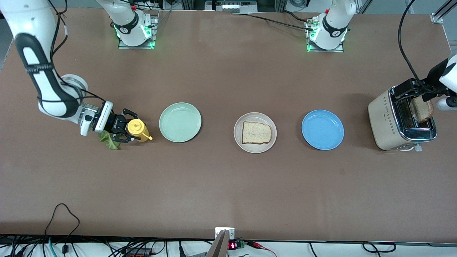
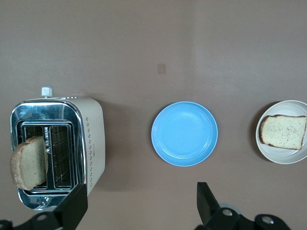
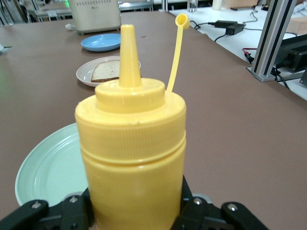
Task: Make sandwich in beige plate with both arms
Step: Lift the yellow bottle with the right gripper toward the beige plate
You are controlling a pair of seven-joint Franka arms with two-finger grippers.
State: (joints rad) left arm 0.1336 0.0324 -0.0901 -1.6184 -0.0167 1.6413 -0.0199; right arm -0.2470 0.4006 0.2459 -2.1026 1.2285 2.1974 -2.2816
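The beige plate (image 1: 255, 132) is sitting at the middle of the worktop (image 1: 228, 185), and I am taking it as my landmark. One slice of bread (image 1: 256, 132) is lying flat in it, so the sandwich is only begun: I judge the lettuce and the top slice are both still to come.

The blue plate (image 1: 322, 129) is lying beside the beige plate toward the left arm's end of the worktop, and the toaster (image 1: 401, 123) is standing further out the same way. A second slice (image 1: 422, 109) is sticking up out of the toaster's slot. My left tool (image 2: 139, 203) is hanging over the toaster with its fingers spread wide, gripping nothing; in the left wrist view that slice sits off to one side of the gap between my fingers, not inside it.

The mint-green plate (image 1: 180, 122) is lying beside the beige plate toward the right arm's end, and the yellow squeeze bottle (image 1: 138, 130) is standing just past it, its cap flipped open on its strap. My right tool (image 1: 125, 130) is reaching in low and level, closed around the bottle's body. The lettuce leaf (image 1: 109, 140) is lying on the worktop just beside that tool, untouched.

The left arm is extending out from its base, wrist pointing down; the right arm is folding low over its end of the worktop.
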